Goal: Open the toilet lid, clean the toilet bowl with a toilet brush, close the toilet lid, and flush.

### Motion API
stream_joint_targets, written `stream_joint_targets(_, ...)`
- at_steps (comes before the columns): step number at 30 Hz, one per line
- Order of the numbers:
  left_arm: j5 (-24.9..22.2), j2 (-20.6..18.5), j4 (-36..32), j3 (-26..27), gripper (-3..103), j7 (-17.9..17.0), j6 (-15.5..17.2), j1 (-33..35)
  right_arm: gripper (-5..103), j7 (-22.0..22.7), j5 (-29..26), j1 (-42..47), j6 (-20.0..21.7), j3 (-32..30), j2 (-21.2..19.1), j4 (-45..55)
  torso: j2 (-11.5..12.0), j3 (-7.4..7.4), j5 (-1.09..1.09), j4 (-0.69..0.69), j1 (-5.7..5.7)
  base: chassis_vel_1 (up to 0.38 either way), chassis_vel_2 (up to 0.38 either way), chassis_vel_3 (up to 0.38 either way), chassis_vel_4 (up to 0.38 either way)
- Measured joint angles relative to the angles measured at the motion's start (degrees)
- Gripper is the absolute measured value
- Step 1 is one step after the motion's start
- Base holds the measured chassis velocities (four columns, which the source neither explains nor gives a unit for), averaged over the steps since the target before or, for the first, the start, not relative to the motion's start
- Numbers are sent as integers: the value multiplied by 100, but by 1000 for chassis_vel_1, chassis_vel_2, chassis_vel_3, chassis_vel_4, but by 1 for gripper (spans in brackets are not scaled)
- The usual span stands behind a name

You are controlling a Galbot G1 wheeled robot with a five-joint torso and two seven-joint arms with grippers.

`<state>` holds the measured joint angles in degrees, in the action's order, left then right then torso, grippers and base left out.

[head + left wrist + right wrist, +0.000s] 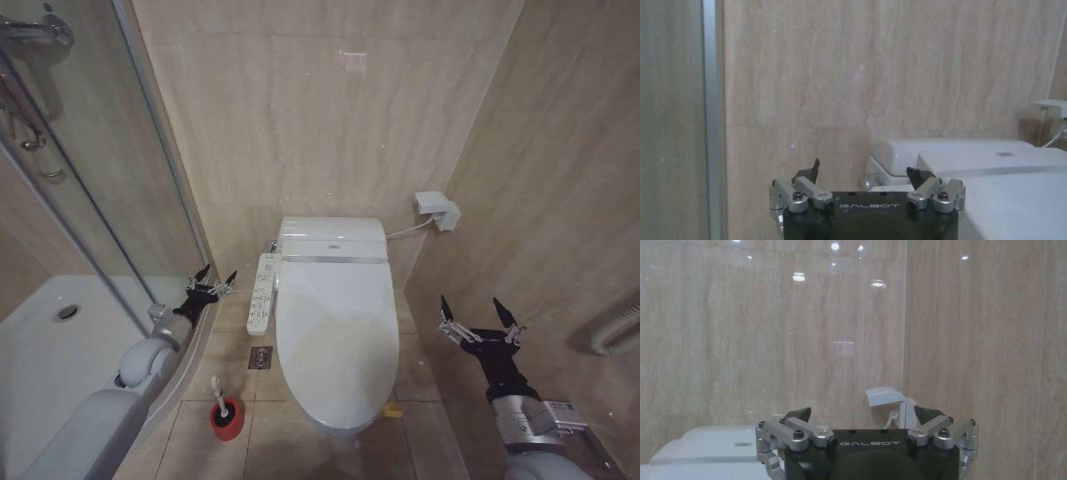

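Observation:
The glossy white toilet lid (pixel 335 335) lies shut over the toilet bowl (pixel 345 420), hiding the basin; the button panel (pixel 262 293) runs along its left side. On the floor at the front left, the toilet brush (pixel 218 394) stands with its thin white handle in a red round holder (pixel 227 419). My left gripper (pixel 213 280) hovers open to the left of the panel, with nothing between its fingers. My right gripper (pixel 480 314) is open and empty to the right of the toilet. The lid's edge (pixel 1013 195) and tank (pixel 953 150) show beyond the left gripper (pixel 863 175). The right gripper (pixel 863 416) faces the wall.
A glass shower screen (pixel 90 200) and white shower tray (pixel 60 340) close off the left. Tiled walls stand behind and to the right, with a white wall socket (pixel 437 208) and its cable. A floor drain (pixel 260 357) sits beside the bowl. A grey rail (pixel 615 330) is at far right.

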<state>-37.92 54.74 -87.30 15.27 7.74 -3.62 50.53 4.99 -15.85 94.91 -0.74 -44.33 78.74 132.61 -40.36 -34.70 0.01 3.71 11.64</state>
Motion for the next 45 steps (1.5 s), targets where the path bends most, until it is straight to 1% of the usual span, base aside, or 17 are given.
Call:
stream_joint_targets(3,3,2,32,-17,90,5,-9,-26,100,0,0,0,0,0,0,0,0,1,0,-8,-1,0,0,0,0)
stream_joint_targets(8,5,22,415,-217,89,89,-114,-337,100,-1,0,0,0,0,0,0,0,1,-2,-6,-2,0,0,0,0)
stream_joint_targets(10,8,41,747,-386,89,163,-207,-618,100,0,0,0,0,0,0,0,0,1,-2,-3,-2,0,0,0,0)
stream_joint_targets(12,13,73,1306,-663,89,291,-364,-1081,100,0,0,0,0,1,0,0,0,0,-2,-1,-1,0,0,0,0)
stream_joint_targets(13,13,73,1306,-663,89,291,-364,-1081,100,0,0,0,0,1,0,0,0,0,-2,-1,-1,0,0,0,0)
stream_joint_targets(15,18,97,1759,-890,89,395,-493,-1463,100,-1,0,0,0,0,0,0,0,0,-2,-3,-1,0,0,0,0)
stream_joint_targets(17,20,107,1957,-984,89,438,-548,-1629,100,0,0,0,0,0,0,0,0,0,0,-2,-1,0,0,0,0)
stream_joint_targets(22,23,114,2055,-1035,89,465,-577,-1706,100,0,0,0,0,0,-1,0,0,0,-1,-6,-1,0,0,0,0)
stream_joint_targets(26,23,130,2150,-1082,89,491,-599,-1789,100,0,0,0,0,0,0,0,0,0,-2,-5,-1,0,0,0,0)
stream_joint_targets(27,23,159,2241,-1121,89,522,-617,-1881,100,0,0,0,0,0,0,0,0,0,-2,-8,-1,0,0,0,0)
stream_joint_targets(29,19,258,2556,-1253,89,628,-683,-2220,100,0,0,0,0,0,0,0,0,0,-2,-5,-1,0,0,0,0)
stream_joint_targets(30,19,258,2556,-1253,89,628,-683,-2220,100,0,0,0,0,0,0,0,0,0,-2,-5,-1,0,0,0,0)
stream_joint_targets(34,-9,520,3361,-1588,89,907,-849,-3085,100,0,0,0,0,0,0,0,0,0,-1,-1,-1,0,0,0,0)
stream_joint_targets(35,-9,520,3361,-1588,89,907,-849,-3085,100,0,0,0,0,0,0,0,0,0,-1,-1,-1,0,0,0,0)
stream_joint_targets(37,-39,643,3728,-1773,89,1043,-924,-3530,100,0,0,0,0,0,0,0,0,0,1,-1,0,0,0,0,0)
stream_joint_targets(40,-78,665,3745,-1862,89,1088,-926,-3649,100,0,0,-1,0,0,-1,0,0,1,1,0,0,0,0,0,0)
stream_joint_targets(45,-103,661,3732,-1909,89,1142,-925,-3660,100,0,0,0,0,0,0,0,0,1,-1,-6,-2,0,0,0,0)
